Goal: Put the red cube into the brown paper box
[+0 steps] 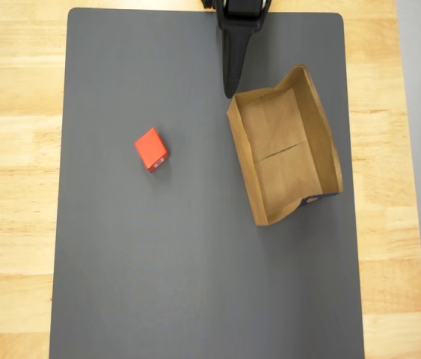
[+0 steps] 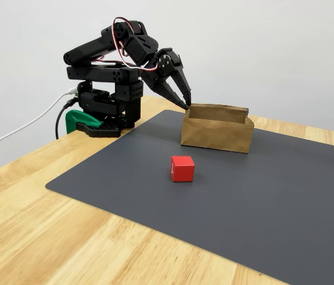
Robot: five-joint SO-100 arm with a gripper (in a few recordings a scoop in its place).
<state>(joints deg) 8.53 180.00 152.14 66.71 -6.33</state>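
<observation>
there, red cube (image 1: 151, 149) on mat (image 1: 158, 284), apart from brown paper box (image 1: 285, 146).

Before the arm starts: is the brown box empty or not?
Empty: the brown paper box shows only its bare creased floor; the red cube lies outside on the mat.

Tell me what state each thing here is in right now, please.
red cube: lying free on the grey mat, apart from the box, not gripped.
brown paper box: open on top, nothing inside, upright on the mat.
gripper: holding nothing, tips pointing down beside the box's corner; shut.
grey mat: flat on the wooden table.
</observation>
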